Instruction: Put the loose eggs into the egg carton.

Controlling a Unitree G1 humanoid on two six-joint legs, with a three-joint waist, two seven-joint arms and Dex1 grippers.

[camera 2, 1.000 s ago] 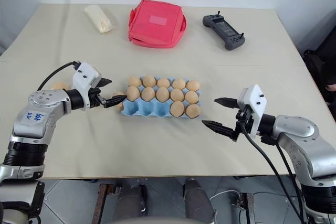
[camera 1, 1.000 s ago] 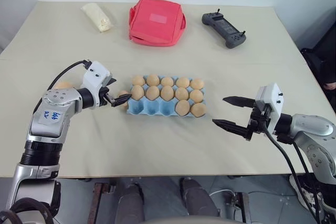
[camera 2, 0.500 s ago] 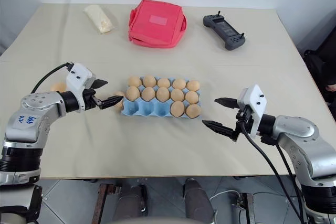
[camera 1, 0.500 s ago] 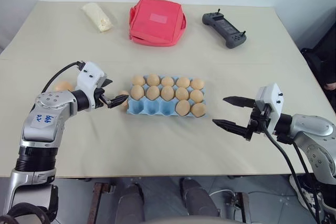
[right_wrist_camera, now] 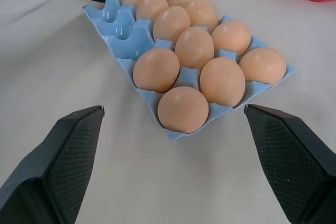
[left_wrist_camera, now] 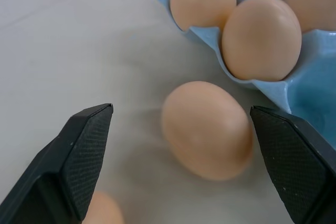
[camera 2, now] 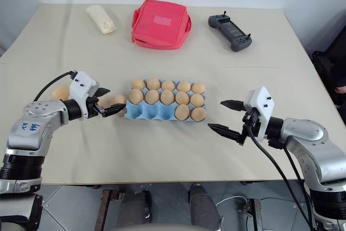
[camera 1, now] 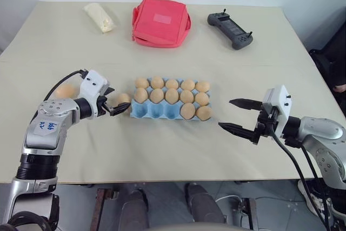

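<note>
A loose egg [left_wrist_camera: 206,130] lies on the table [camera 1: 162,144] squarely between the two spread black fingers [left_wrist_camera: 84,150] of the left end effector [camera 1: 115,104], which stands released around it, neither pad touching the shell; the egg sits just ahead of the end effector and just beside the near left corner of the egg carton [camera 1: 157,111], though whether it touches the tray cannot be told. A second loose egg [camera 1: 65,91] rests behind that end effector, out beyond the wrist, and the tip of another shows at the foot of the left wrist view. The light blue carton holds twelve eggs, with three cups [right_wrist_camera: 123,35] at its near left end bare, the nearest of them just past the bracketed egg. The step in hand looks like the pickup of this egg, with the task well along but several eggs not yet seated. The next move appears to call for a gentle closing on the shell, a lift clear of the carton's rim, then a short carry forward to an open cup. The right end effector [camera 1: 240,117] hangs released and empty off the carton's far end, the tray lying well ahead of its fingers. Farther off across the table lie a red bag [camera 1: 161,21], a pale wrapped lump [camera 1: 100,17] and a grey handheld controller [camera 1: 231,30]
</note>
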